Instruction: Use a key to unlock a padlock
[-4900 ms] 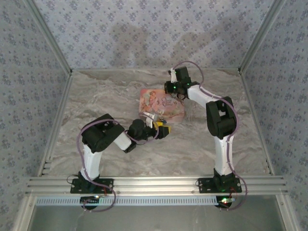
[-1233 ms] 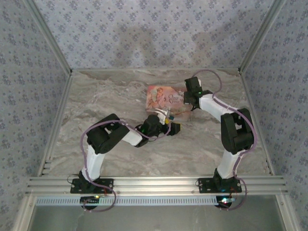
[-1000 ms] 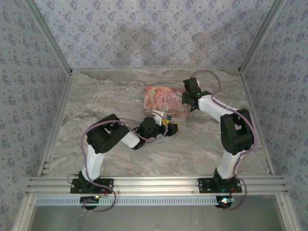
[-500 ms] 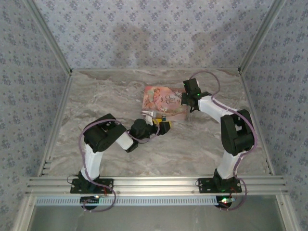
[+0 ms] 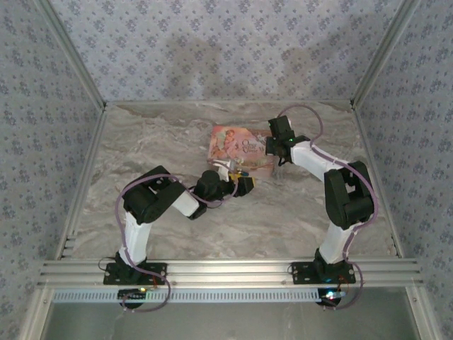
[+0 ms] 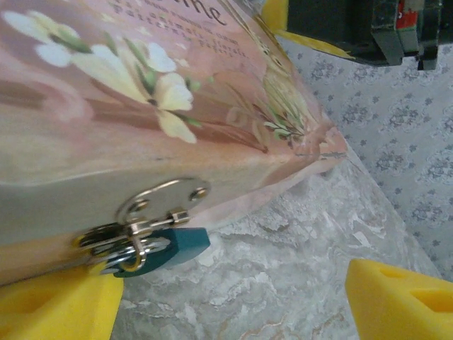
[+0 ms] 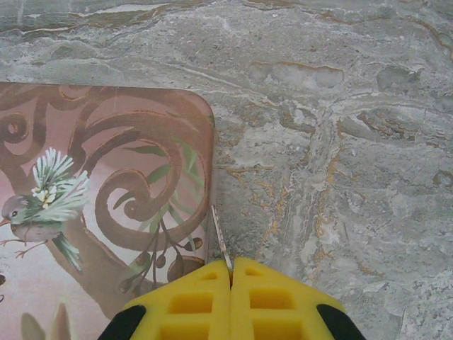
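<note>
The teal padlock [image 6: 168, 244] hangs by its silvery shackle from the hasp on the front of the pink box [image 6: 127, 120]. My left gripper [image 6: 233, 304] is open. One of its yellow fingertips [image 6: 56, 308] is just below the padlock and the other is far off to the right. In the top view this gripper [image 5: 237, 181] sits at the box's near edge. My right gripper [image 7: 231, 273] is shut on the key [image 7: 221, 237]. The key's thin silver blade sticks out alongside the corner of the box [image 7: 99, 198], over the table.
The pink box [image 5: 239, 145] lies on the marble table [image 5: 163, 142] between both arms. The right gripper [image 5: 277, 150] hovers at its right end. Patterned walls and metal rails enclose the table. There is bare table left and right of the box.
My left gripper has slid a little left along the box's front edge and its jaws are still open. The right gripper has moved to the right and still holds the key.
</note>
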Robot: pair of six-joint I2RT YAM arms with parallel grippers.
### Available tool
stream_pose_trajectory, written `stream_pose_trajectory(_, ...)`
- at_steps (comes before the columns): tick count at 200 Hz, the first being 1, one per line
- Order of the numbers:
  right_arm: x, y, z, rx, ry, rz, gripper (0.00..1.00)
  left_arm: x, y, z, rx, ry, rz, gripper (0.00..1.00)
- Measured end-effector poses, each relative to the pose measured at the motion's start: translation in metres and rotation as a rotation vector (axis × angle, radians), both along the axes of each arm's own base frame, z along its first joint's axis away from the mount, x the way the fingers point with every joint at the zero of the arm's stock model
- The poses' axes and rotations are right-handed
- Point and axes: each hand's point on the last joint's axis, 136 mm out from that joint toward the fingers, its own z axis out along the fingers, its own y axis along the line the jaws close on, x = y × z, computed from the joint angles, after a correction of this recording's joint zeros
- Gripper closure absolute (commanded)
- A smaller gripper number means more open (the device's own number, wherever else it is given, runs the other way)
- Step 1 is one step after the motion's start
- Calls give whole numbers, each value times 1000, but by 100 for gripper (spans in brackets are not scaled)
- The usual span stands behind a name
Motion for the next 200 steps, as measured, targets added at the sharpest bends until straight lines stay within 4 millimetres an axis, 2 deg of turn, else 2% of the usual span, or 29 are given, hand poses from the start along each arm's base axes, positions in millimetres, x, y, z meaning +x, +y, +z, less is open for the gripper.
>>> stream_pose_trajectory(44, 0, 3, 0, 1, -2, 7, 100, -10, 6, -1, -13, -14, -16, 16)
stream_pose_trajectory(143, -2, 8, 1, 1, -4, 16, 100, -15, 12, 4, -44, -41, -12, 23)
stream_pose_trajectory(200, -3, 11, 0, 2, -3, 23, 100, -15, 13, 13, -63, -53, -10, 19)
